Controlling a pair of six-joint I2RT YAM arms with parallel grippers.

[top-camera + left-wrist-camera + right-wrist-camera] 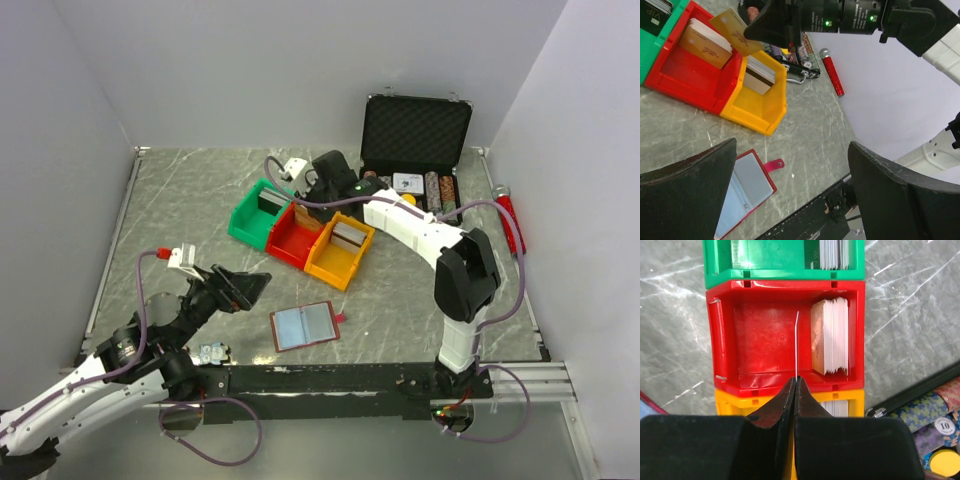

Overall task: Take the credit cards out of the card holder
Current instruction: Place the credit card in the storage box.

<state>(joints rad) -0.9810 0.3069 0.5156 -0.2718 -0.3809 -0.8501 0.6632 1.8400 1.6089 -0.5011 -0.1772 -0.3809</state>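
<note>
Right gripper's [796, 382] clamped on a card [797, 342], edge-on over your red bin's [722, 340] free half; left gripper's [792, 150] wide open, empty, near the wallet [747, 187].

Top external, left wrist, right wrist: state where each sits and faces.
Top external: above, behind the robot, looking down on the table; left arm and right arm show.
Left wrist: on the left arm, facing the red bin; open left claw frames the card holder.
Right wrist: straight down into the red bin; shut right claw pinches a thin card.
Shared: all three show the red bin.
</note>
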